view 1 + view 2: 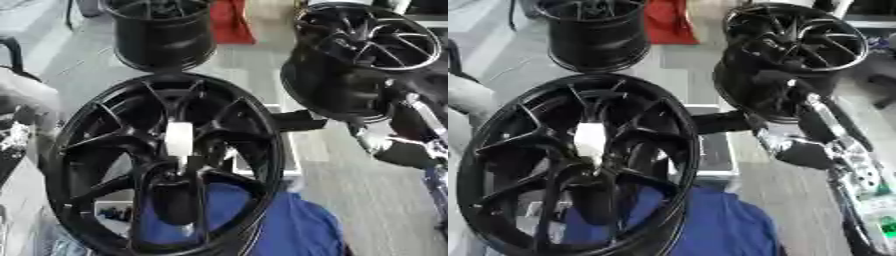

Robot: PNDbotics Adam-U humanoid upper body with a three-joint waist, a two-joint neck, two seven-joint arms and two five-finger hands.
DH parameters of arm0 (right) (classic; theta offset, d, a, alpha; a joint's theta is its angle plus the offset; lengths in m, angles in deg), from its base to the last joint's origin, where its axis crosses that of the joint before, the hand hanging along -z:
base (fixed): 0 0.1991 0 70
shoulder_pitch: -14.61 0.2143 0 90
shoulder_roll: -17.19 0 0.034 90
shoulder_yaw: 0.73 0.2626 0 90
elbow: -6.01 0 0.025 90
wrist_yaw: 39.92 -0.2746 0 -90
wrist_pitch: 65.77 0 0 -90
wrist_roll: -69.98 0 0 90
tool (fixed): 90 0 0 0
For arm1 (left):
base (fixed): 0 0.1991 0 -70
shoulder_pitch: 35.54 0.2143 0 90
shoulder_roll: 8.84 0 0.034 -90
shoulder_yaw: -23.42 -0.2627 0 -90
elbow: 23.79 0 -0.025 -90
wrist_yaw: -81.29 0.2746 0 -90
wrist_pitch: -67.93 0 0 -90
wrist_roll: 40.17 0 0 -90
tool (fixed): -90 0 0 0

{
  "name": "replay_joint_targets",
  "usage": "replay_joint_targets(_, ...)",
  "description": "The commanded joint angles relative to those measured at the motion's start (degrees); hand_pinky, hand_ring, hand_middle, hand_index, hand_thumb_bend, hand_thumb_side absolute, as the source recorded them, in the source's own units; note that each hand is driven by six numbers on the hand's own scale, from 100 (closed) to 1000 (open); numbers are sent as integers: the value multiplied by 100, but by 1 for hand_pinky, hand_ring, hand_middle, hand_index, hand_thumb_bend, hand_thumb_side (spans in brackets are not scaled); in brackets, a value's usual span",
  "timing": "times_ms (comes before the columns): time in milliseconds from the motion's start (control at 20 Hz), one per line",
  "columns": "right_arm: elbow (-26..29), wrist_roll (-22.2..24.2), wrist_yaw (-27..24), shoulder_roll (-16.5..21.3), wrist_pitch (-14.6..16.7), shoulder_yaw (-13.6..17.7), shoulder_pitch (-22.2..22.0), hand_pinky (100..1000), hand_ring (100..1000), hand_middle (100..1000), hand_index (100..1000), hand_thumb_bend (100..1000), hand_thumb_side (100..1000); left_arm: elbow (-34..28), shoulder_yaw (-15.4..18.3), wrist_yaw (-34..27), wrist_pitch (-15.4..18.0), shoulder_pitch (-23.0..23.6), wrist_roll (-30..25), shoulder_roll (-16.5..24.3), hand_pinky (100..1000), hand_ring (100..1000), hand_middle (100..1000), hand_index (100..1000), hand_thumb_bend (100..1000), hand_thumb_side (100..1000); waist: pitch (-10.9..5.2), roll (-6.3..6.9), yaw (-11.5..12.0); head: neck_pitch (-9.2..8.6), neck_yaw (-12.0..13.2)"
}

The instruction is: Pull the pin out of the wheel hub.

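1. Nearest the camera stands the big black wheel hub (pixel 166 165), its spoked face tilted up toward the head and filling the lower left of both views.
2. One white pin (pixel 178 141), a squarish block on a short stem, sits in the middle of that hub where the spokes meet, so it is not yet out.
3. One blue cloth (pixel 297 225) lies under and behind the hub's lower rim, showing through the spokes.
4. Counting wheels gives three: the near hub, a second black wheel (pixel 162 32) at the far top, and a third black wheel (pixel 363 60) at the upper right, lying on its side with its face up.
5. One red object (pixel 229 20) shows between the two far wheels.
6. Coming in from the right, the right hand (pixel 721 122) shows as a dark blunt shape just beside the near hub's right rim, well apart from the pin. I cannot tell whether it is released, clenched or grasping anything.
7. Only the right eye view shows the right arm (pixel 859 180) running down to the lower right corner, with silver parts and a green mark. The left eye view cuts it off at the edge.
8. Only the left eye view shows a dark and silver shape (pixel 13 132) at the left edge. It may be the left hand, but its state cannot be told.
9. A pale block (pixel 715 152) sits between the near hub and the right arm.
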State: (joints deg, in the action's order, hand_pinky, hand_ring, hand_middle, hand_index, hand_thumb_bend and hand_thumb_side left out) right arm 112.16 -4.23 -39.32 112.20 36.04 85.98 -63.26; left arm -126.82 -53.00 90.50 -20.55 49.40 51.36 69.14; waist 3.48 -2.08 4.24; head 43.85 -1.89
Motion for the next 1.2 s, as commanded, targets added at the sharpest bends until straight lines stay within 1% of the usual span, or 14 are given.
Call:
replay_joint_targets(50,55,278,9,676,0,-224,444,736,983,838,909,219,169,-103,-33,16,15,-29,-46,94,586,636,671,822,378,519,-71,-5,25,27,-52)
replay_joint_targets(200,-102,638,-76,1167,-23,-574,1051,742,980,840,912,226,176,-96,-54,17,21,-15,-78,107,585,636,672,822,379,520,-81,-15,65,27,-121)
replay_joint_targets(300,-250,953,-106,1418,-35,-859,1483,747,980,843,916,231,186,-90,-68,18,24,-8,-99,115,585,636,672,822,380,520,-84,-20,89,27,-146)
replay_joint_targets(450,-522,1492,-156,1597,-59,-1316,2104,753,986,854,928,248,210,-87,-92,18,32,-6,-134,129,585,636,672,823,383,521,-80,-25,121,27,-197)
replay_joint_targets(550,-787,1929,-157,1582,-91,-1663,2553,759,993,865,938,268,223,-85,-105,19,36,-7,-154,141,586,637,673,823,382,521,-76,-33,138,27,-249)
replay_joint_targets(700,-1255,2601,-44,1365,-70,-2110,3110,779,1000,893,951,299,245,-84,-114,24,39,-12,-175,160,585,637,673,823,383,522,-73,-49,164,27,-309)
replay_joint_targets(750,-1425,2818,10,1259,-25,-2217,3251,795,1000,918,962,324,257,-83,-116,25,40,-14,-180,166,585,637,673,823,382,522,-71,-52,177,27,-329)
replay_joint_targets(900,-1920,3397,350,893,184,-2428,3604,814,1000,943,973,341,283,-81,-127,26,41,-16,-197,179,586,637,673,823,382,522,-67,-47,217,27,-373)
replay_joint_targets(1000,-2237,3565,623,629,361,-2515,3799,819,1000,947,976,346,291,-80,-126,27,41,-14,-201,187,586,637,673,823,382,522,-69,-43,237,27,-401)
replay_joint_targets(1200,-2682,3615,1052,177,723,-2562,4123,827,1000,954,980,350,301,-73,-141,24,42,-19,-217,193,586,637,674,823,381,522,-74,-43,266,27,-475)
